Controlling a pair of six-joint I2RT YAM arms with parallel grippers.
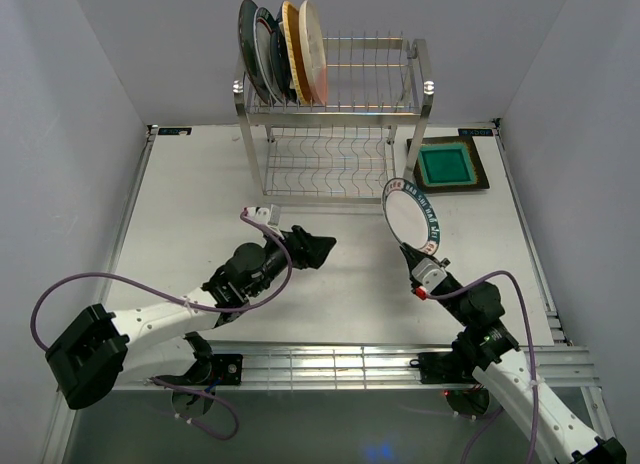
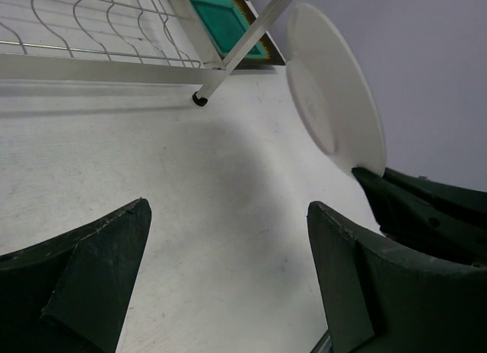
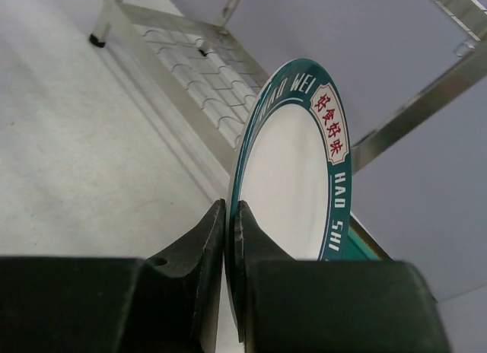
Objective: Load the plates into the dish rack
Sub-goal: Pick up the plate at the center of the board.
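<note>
My right gripper [image 1: 418, 246] is shut on the rim of a white plate with a teal lettered rim [image 1: 414, 213], holding it upright above the table, right of the dish rack [image 1: 335, 109]. The same plate [image 3: 297, 178] fills the right wrist view, pinched between the fingers [image 3: 199, 250]. Several plates [image 1: 283, 52] stand on edge in the left end of the rack's upper shelf. A green square plate with a brown rim [image 1: 447, 165] lies flat at the back right. My left gripper [image 1: 318, 250] hovers open over the table's middle, nothing between its fingers [image 2: 114, 262].
The rack's lower shelf [image 1: 325, 164] holds nothing. A rack foot [image 2: 199, 100] stands on the table ahead of the left gripper. An aluminium rail [image 1: 330, 366] runs along the near edge between the arm bases. Grey walls close in the table on three sides.
</note>
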